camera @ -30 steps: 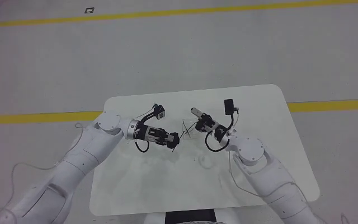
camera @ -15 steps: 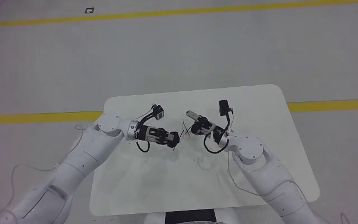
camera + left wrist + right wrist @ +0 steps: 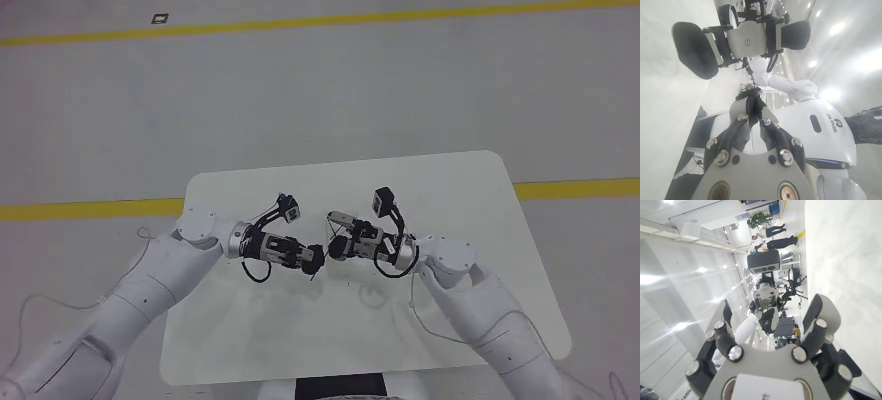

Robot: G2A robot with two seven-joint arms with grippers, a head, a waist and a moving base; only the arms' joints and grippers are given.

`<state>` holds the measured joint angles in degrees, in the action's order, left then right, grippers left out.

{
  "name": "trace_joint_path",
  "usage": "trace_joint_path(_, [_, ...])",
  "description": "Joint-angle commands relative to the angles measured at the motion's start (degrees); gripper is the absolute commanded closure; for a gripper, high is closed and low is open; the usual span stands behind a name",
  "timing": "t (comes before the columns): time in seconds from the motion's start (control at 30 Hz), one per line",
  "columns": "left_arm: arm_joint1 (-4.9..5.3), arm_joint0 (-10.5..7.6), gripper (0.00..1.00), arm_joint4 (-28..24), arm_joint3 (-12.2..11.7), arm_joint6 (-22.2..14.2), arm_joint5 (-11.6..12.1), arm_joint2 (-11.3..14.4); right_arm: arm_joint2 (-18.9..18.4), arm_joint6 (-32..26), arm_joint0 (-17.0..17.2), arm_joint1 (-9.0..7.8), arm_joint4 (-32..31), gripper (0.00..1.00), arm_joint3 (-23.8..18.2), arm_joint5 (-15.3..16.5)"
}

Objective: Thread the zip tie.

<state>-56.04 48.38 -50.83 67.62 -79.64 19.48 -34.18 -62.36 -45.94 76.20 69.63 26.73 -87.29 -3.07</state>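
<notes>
both grippers have closed in over the table (image 3: 450, 200), nearly tip to tip: left gripper (image 3: 314, 258) clamps tight on the zip tie (image 3: 313, 271), right gripper (image 3: 336, 248) gapes wide, holding nothing; threading seems imminent.

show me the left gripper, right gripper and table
left gripper (image 3: 753, 103): left wrist view, where its shut fingertips meet
right gripper (image 3: 745, 43): left wrist view, silver palm midway between its open pads
table (image 3: 460, 190): top view, bare white surface
</notes>
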Motion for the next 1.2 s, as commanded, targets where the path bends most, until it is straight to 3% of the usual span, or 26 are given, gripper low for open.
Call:
trace_joint_path(0.0, [0.44,-0.19,1.00,-0.3,-0.1,0.0,0.0,0.4,0.0,0.1,0.0,-0.01,-0.1,0.00,0.0,0.0])
trace_joint_path(0.23, [0.63,-0.37,1.00,0.0,-0.1,0.0,0.0,0.6,0.1,0.4,0.3,0.01,0.0,0.00,-0.2,-0.2])
trace_joint_path(0.57, [0.63,-0.37,1.00,0.0,-0.1,0.0,0.0,0.6,-2.6,-6.1,1.1,-0.73,7.4,0.00,0.9,-6.2])
trace_joint_path(1.1, [0.63,-0.37,1.00,0.0,-0.1,0.0,0.0,0.6,-1.7,-3.8,1.3,-0.67,7.6,0.00,0.1,-6.8])
trace_joint_path(1.13, [0.63,-0.37,1.00,0.0,-0.1,0.0,0.0,0.6,-1.7,-3.7,1.3,-0.68,7.7,0.24,0.1,-6.8])
trace_joint_path(1.17, [0.63,-0.37,1.00,0.0,-0.1,0.0,0.0,0.6,-1.7,-3.4,1.3,-0.68,7.8,0.58,0.1,-6.7])
